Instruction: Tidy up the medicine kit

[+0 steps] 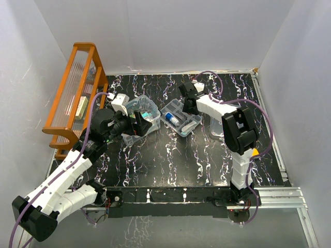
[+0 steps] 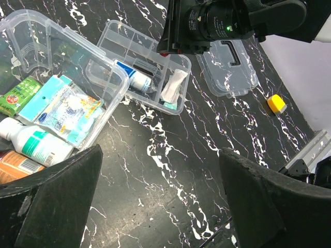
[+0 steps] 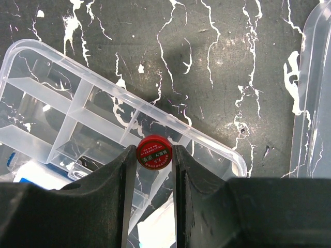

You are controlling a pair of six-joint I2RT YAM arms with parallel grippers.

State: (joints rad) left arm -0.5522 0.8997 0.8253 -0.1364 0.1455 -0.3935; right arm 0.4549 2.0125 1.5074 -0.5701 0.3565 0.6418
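Black marbled bench [image 1: 170,160], white walls all round. Right fingers [image 3: 116,206] partly closed, pinching small red round tin [image 3: 154,153] right at rim of divided tray [image 3: 62,111]. Right arm stretched forward, wrist pointing down. Left fingers [image 2: 49,206] wide apart, holding nothing, hovering just beside clear box [image 2: 77,51] of meds. Left wrist view shows lid [image 2: 230,70] flat beside tray. Top view mostly hides lid behind arm, adds orange rack [image 1: 77,93].
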